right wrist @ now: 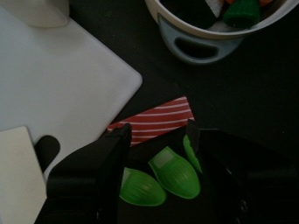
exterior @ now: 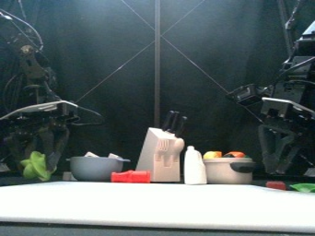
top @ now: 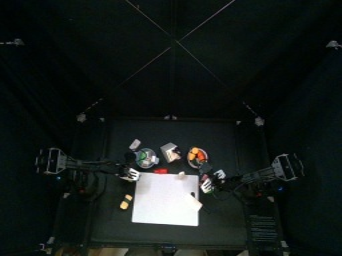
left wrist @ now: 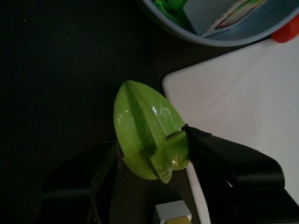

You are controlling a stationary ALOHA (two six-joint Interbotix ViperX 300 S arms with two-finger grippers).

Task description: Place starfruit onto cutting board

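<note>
Left gripper (left wrist: 163, 166): jaws clamped on the starfruit (left wrist: 149, 127), one black jaw on each side of its lower end; the gripper hangs at the table's left side, beside the board's left edge.
Starfruit: a ridged green fruit, held in the left gripper, over the dark table just beside the cutting board (left wrist: 239, 96), not on it; in the front view it shows at the far left, low down (exterior: 37, 166).
Grey bowl (exterior: 98, 167): behind the board on the left, holding green and white items.
Red piece (exterior: 131, 176): lying just right of the grey bowl.
Knife block (exterior: 160, 152): pale, upright in the middle behind the board, dark handles sticking out on top.
White bottle (exterior: 194, 167): just right of the knife block.
White bowl (exterior: 229, 170): right of the bottle, holding orange and yellow pieces.
Right gripper (right wrist: 163, 171): jaws open and empty, over a red-and-white striped toy food piece beside the board's right edge.
</note>
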